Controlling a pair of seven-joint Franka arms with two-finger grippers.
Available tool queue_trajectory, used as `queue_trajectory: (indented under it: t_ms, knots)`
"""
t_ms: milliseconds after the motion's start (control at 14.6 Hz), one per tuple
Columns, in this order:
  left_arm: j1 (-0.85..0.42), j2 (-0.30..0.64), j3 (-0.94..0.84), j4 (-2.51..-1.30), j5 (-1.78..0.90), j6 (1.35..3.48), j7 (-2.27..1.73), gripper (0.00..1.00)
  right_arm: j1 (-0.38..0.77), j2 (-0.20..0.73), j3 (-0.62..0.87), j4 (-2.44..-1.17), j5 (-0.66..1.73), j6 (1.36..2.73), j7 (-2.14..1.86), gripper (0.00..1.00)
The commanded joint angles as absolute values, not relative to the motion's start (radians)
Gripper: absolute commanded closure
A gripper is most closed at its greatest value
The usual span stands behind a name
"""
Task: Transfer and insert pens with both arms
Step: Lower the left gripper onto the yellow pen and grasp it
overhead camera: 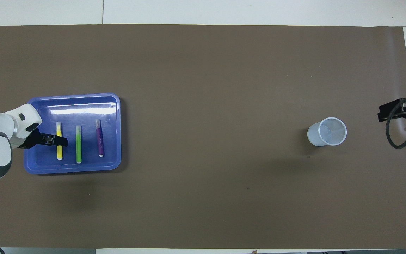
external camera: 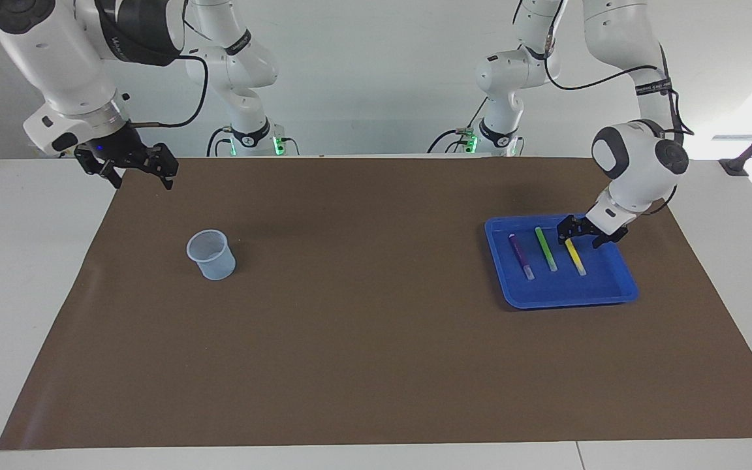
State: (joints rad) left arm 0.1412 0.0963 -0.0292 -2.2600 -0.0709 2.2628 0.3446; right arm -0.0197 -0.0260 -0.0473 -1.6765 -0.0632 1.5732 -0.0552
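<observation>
**Down in the tray: left gripper at the yellow pen**

Over at the left arm's end of the brown mat, a shallow blue plastic tray (external camera: pixel 621 297) holds three slim pens lying side by side, apart from one another: a purple pen (external camera: pixel 520 256), a green pen (external camera: pixel 546 249) in the middle, and a yellow pen (external camera: pixel 574 256). The black two-finger left gripper (external camera: pixel 582 230) is low inside the tray with its fingers spread to either side of the yellow pen's middle; whether they touch it I cannot tell. A translucent pale plastic cup (external camera: pixel 210 254) stands upright toward the right arm's end. The right gripper (external camera: pixel 129 162) waits raised over the mat's edge, its fingers apart and holding nothing.
</observation>
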Motion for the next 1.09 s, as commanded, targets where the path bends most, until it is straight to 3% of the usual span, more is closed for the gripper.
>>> queue_trajectory:
  t_ms: [0, 274, 615, 684, 821, 889, 1026]
  knots:
    - [0.141, 0.126, -0.032, -2.26, -0.069, 2.302, 0.328, 0.06, -0.026, -0.04, -0.04, -1.687, -0.049, 1.575, -0.08, 0.0]
    - [0.138, 0.129, -0.032, -2.261, -0.069, 2.301, 0.325, 0.2, -0.025, -0.038, -0.04, -1.686, -0.049, 1.578, -0.077, 0.0]
    - [0.138, 0.143, -0.034, -2.257, 0.002, 2.303, 0.295, 0.56, -0.025, -0.038, -0.038, -1.684, -0.049, 1.58, -0.077, 0.0]
    - [0.137, 0.143, -0.034, -2.256, 0.002, 2.304, 0.279, 0.64, -0.025, -0.038, -0.038, -1.684, -0.049, 1.58, -0.077, 0.0]
    - [0.137, 0.143, -0.034, -2.255, 0.002, 2.304, 0.27, 0.93, -0.021, -0.04, -0.037, -1.686, -0.043, 1.582, -0.078, 0.0]
    - [0.137, 0.143, -0.034, -2.255, 0.002, 2.306, 0.27, 1.0, -0.021, -0.04, -0.029, -1.686, -0.041, 1.582, -0.077, 0.0]
    - [0.137, 0.144, -0.034, -2.253, 0.002, 2.306, 0.268, 1.0, -0.021, -0.04, -0.028, -1.687, -0.041, 1.586, -0.08, 0.0]
